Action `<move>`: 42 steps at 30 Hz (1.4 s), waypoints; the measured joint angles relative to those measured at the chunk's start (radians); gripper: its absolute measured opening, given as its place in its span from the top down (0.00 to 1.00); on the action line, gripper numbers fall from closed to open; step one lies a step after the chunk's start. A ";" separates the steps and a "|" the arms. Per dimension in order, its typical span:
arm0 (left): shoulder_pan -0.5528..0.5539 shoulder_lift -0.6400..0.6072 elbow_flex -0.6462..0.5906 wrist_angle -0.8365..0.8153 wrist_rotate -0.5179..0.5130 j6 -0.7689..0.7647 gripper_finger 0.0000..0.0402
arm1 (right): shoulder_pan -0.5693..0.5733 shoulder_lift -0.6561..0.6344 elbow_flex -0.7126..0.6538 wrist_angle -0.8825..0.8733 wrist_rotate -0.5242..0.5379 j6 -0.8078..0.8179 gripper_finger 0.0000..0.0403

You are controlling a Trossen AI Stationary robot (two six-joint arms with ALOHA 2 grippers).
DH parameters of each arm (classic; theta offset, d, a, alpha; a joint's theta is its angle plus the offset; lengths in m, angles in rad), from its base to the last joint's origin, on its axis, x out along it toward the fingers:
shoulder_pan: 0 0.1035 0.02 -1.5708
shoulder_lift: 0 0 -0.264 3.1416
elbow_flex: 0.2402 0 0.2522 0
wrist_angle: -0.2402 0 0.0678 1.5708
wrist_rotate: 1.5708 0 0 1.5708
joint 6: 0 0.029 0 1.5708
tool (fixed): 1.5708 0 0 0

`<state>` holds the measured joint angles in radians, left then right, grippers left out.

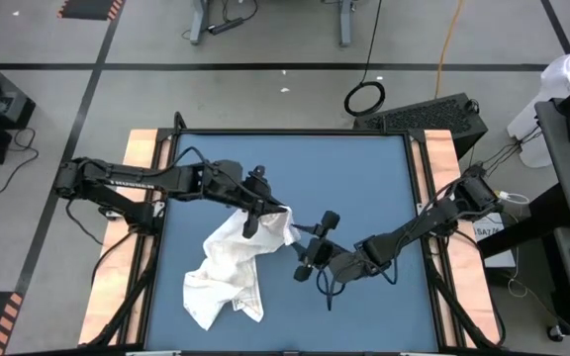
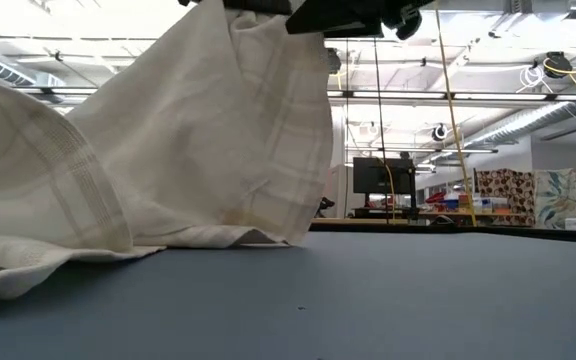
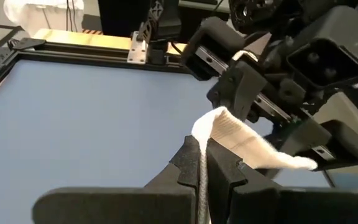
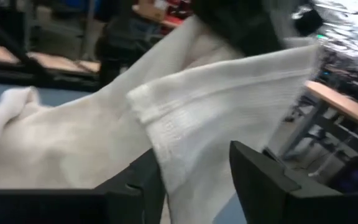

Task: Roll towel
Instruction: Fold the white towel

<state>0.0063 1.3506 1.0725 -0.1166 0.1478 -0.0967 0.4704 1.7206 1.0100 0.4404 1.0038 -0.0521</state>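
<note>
1. The towel (image 1: 231, 269) lies crumpled on the blue desk (image 1: 364, 178), toward 7 o'clock from the desk's centre, with one corner lifted.
2. The left gripper (image 3: 202, 163), near the centre, is pressed together, pinching that raised corner.
3. The right gripper (image 4: 194, 168), just at 4 to 5 o'clock of the left one, is spread, with the towel's hem between its fingers.

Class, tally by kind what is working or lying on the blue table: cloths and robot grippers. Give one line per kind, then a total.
Thin white plaid cloth towel: 1
Dark two-finger grippers: 2, left gripper and right gripper
Total: 3
</note>
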 joint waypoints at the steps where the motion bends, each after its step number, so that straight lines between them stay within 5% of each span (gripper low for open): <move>1: 0.000 0.000 0.000 0.000 0.000 0.000 0.97 | -0.001 0.000 0.000 0.010 0.003 -0.006 0.64; 11: 0.000 0.000 0.000 -0.019 0.000 0.070 0.97 | -0.002 0.000 0.000 0.012 0.027 -0.045 0.98; 17: 0.000 0.000 0.000 -0.190 -0.011 0.168 0.82 | 0.002 -0.006 0.000 0.012 0.080 -0.037 0.99; 28: 0.000 0.000 0.000 -0.428 -0.286 0.139 0.44 | -0.111 -0.006 0.000 -0.072 0.088 -0.012 1.00; 34: 0.013 -0.001 0.000 -0.469 -0.373 0.180 0.39 | -0.205 -0.006 0.000 -0.170 -0.100 0.041 1.00; 38: 0.019 -0.002 0.000 -0.473 -0.298 0.084 0.39 | -0.249 -0.006 0.000 -0.307 -0.235 0.145 1.00; 42: -0.032 -0.002 -0.001 -0.527 -0.261 -0.012 0.39 | -0.249 -0.006 0.000 -0.410 -0.245 0.201 1.00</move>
<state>-0.0260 1.3491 1.0710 -0.6440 -0.1137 -0.1084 0.2213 1.7149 1.0103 0.0305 0.7587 0.1492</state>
